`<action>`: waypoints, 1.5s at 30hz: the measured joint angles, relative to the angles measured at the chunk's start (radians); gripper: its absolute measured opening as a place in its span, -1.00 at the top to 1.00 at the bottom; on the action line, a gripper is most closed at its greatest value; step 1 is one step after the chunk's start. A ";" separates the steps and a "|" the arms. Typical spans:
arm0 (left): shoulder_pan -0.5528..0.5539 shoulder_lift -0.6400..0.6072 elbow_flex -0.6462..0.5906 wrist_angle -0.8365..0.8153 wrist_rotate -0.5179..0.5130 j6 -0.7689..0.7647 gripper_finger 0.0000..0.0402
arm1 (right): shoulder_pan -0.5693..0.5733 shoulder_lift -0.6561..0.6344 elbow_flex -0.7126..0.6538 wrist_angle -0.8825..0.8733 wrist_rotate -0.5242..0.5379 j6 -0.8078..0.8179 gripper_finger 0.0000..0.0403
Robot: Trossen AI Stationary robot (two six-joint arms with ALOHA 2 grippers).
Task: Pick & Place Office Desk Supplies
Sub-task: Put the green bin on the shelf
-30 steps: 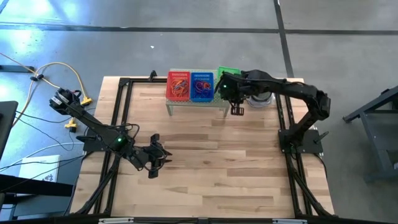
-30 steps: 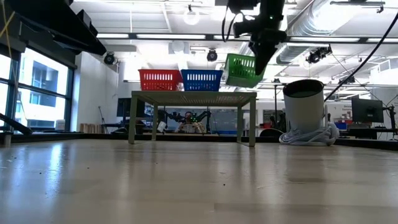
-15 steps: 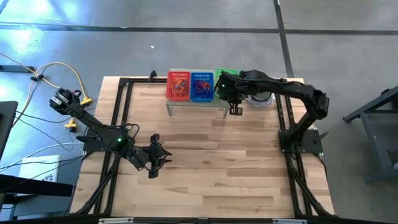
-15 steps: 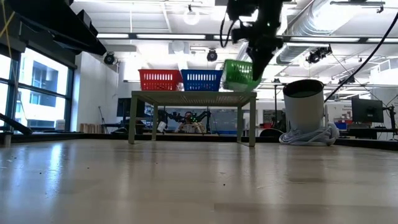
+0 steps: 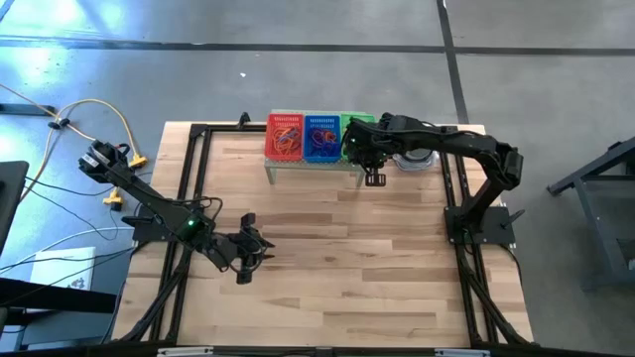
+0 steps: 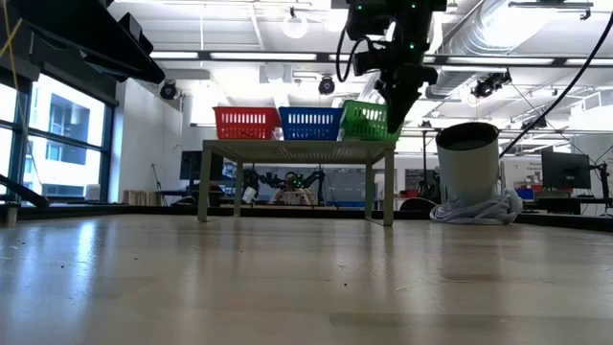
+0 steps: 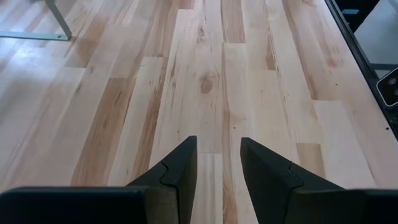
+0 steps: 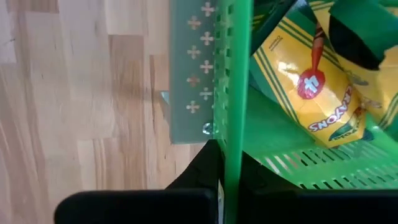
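Gripping the near wall of the green basket [image 8: 235, 93], my right claw [image 8: 225, 163] was pinched shut on the thin plastic rim, at the right end of a small raised shelf [image 6: 297, 146] at the far side of the table [image 5: 327, 268]. Inside the basket lay a yellow crayon box [image 8: 311, 93], tilted against the basket floor. Beside it on the shelf sat a blue basket [image 5: 321, 137] and a red basket [image 5: 286, 136], both holding tangled rubber bands [image 5: 287, 134].

My left claw [image 7: 217, 163] waited low over bare wood well away from the shelf, its fingers a narrow gap apart and holding nothing.

I judged the basket light but springy: its lattice wall would flex under a one-sided pinch, so it could tip or slide. The crayon box looked light and stiff, best taken across its narrow sides. The bands seemed limp and easily snagged, best taken by pinching a single loop.
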State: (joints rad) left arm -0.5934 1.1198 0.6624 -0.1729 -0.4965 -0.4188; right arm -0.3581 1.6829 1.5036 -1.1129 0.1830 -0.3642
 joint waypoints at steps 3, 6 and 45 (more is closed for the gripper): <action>0.008 0.000 0.000 0.001 0.000 0.000 0.41 | -0.001 0.000 0.000 -0.004 0.000 0.000 0.99; 0.016 0.000 0.000 0.001 -0.001 0.002 0.41 | 0.000 0.000 0.000 -0.004 -0.002 0.000 0.99; 0.024 0.000 0.000 0.002 -0.002 0.079 0.41 | 0.028 0.011 0.001 0.037 0.019 -0.005 0.99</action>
State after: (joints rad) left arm -0.5694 1.1198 0.6624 -0.1707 -0.4988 -0.3401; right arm -0.3296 1.6936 1.5043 -1.0763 0.2021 -0.3696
